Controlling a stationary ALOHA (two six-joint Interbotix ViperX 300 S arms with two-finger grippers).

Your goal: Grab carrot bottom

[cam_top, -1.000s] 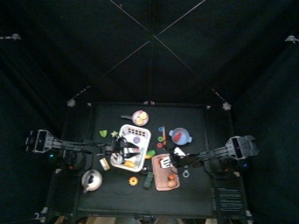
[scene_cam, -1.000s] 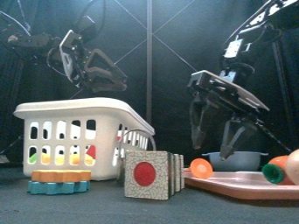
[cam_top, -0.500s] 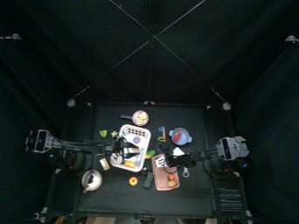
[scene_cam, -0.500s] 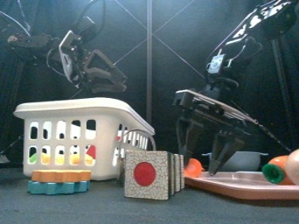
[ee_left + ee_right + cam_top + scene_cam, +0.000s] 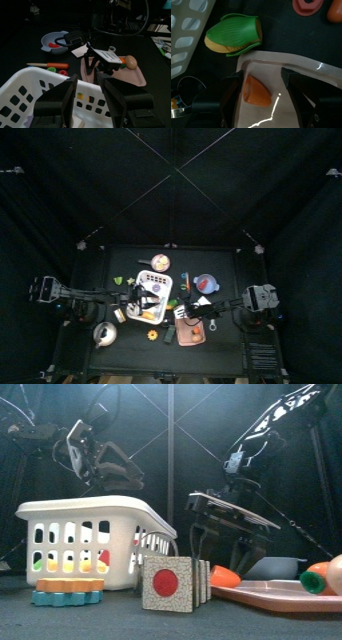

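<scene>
The carrot bottom (image 5: 256, 91), a short bright-orange wedge, lies on the reddish cutting board (image 5: 298, 61) close to its edge. My right gripper (image 5: 263, 76) is open, one jaw on each side of the piece and neither touching it. In the front view the carrot bottom (image 5: 225, 576) shows just under the right gripper (image 5: 227, 562), behind a patterned box. From above, the right gripper (image 5: 197, 314) sits at the board's (image 5: 191, 335) far end. My left gripper (image 5: 90, 82) hangs open over the white basket (image 5: 40, 100), holding nothing.
The white basket (image 5: 87, 534) fills the left side, with a red-dotted box (image 5: 171, 582) in front of the board. A green-and-yellow toy (image 5: 232, 35) lies just off the board. A green-tipped orange piece (image 5: 315, 578) rests on the board's right; a grey bowl (image 5: 274, 567) stands behind.
My right gripper has moved left and down onto the board, its open jaws now straddling the carrot bottom. The left arm has not moved.
</scene>
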